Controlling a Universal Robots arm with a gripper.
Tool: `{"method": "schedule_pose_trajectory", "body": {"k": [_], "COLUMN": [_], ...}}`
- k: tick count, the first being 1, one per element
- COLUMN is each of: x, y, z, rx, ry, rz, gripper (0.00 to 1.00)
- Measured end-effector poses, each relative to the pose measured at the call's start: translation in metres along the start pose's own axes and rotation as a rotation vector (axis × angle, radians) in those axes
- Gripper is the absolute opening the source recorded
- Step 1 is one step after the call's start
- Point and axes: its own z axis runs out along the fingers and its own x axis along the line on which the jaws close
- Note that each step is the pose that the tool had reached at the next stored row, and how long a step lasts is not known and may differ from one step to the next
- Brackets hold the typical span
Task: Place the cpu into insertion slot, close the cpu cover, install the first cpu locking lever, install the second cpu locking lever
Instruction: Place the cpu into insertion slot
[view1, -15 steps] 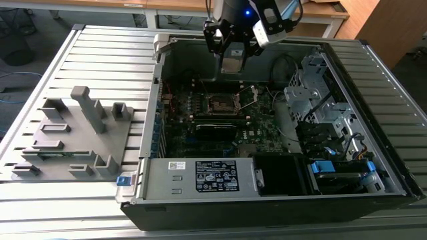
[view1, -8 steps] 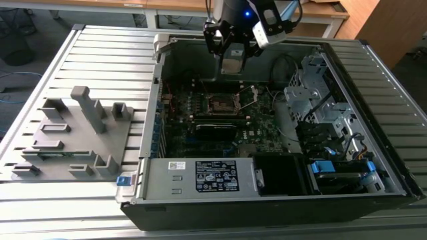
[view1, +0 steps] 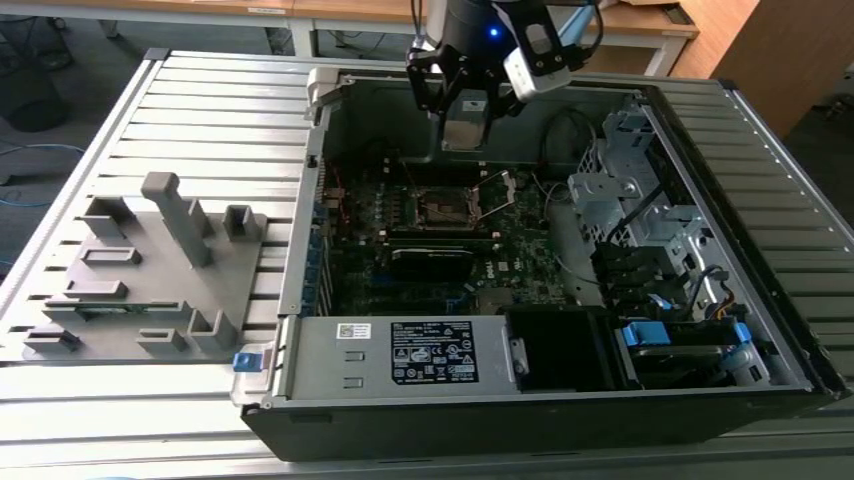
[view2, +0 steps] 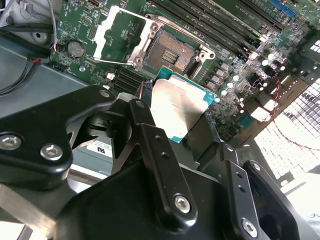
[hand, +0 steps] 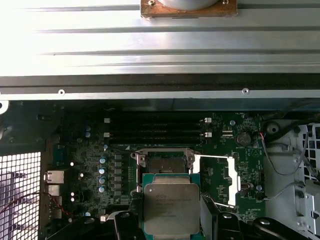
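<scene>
Far left, exterior view: grey moulded fixture (view1: 147, 260) lying on the slatted table (view1: 200, 100).
Computer case (view1: 534, 430): lid off, just right of the fixture, motherboard exposed.
Insertion slot (view1: 447, 205) (view2: 172, 50) (hand: 165, 162): on the motherboard, dark centre showing.
End effector (view1: 461, 115) (view2: 175, 112) (hand: 171, 215): above the slot, fingers clamped on opposite edges of the cpu.
Cpu (view1: 461, 130) (view2: 177, 105) (hand: 171, 205): gripped, held clear above the board, metal top seen in both wrist views.
Cpu cover (view1: 497, 195) (view2: 102, 35) (hand: 233, 182): swung open, beside the slot on the exterior view's right.
</scene>
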Motion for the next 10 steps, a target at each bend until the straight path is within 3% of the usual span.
{"method": "schedule_pose_trajectory", "body": {"k": [10], "x": [-0.0001], "y": [-0.0005], "z": [0.0058], "rx": [0.0003], "ry": [0.0001], "rz": [0.000], "gripper": [0.54]}}
